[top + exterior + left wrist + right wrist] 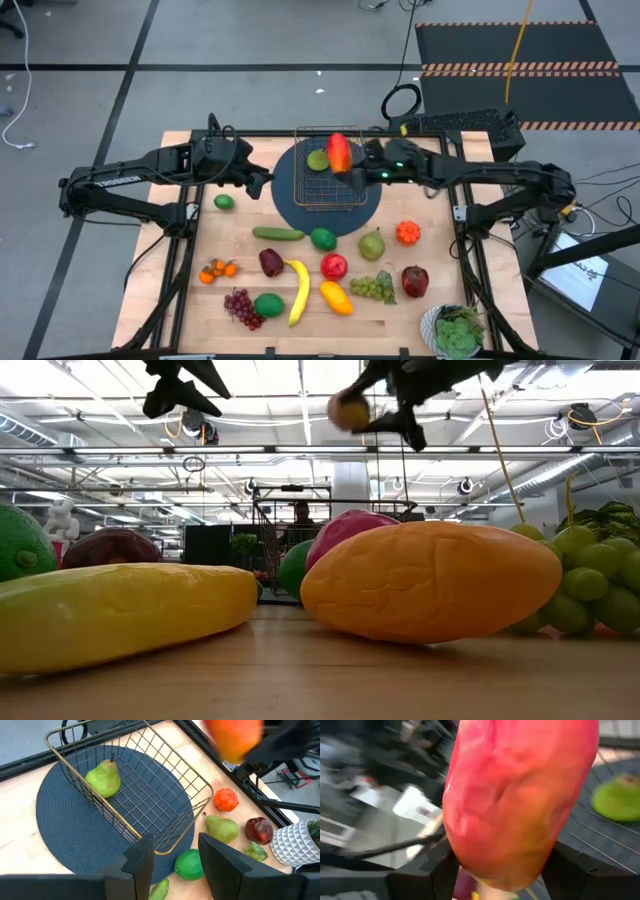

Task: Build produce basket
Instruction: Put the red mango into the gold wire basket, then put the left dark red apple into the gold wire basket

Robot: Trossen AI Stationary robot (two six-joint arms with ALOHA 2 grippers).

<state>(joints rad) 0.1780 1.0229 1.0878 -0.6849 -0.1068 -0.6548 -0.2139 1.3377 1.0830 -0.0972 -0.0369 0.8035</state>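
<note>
thin wire basket (pixel 333 183), woven mat (pixel 290 200), wooden table (pixel 400 320).

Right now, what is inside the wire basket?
One green pear lies inside the basket. The right gripper holds a red-orange mango above it in the high view, hiding a corner of its floor there.

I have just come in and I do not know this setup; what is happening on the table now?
The right gripper holds a red-and-orange mango in the air above the wire basket, which sits on a round dark-blue mat. One green pear already lies inside the basket. The left gripper is open and empty, beside the mat. Most of the toy fruit, such as the banana and a red apple, is on the table, not yet packed.
</note>
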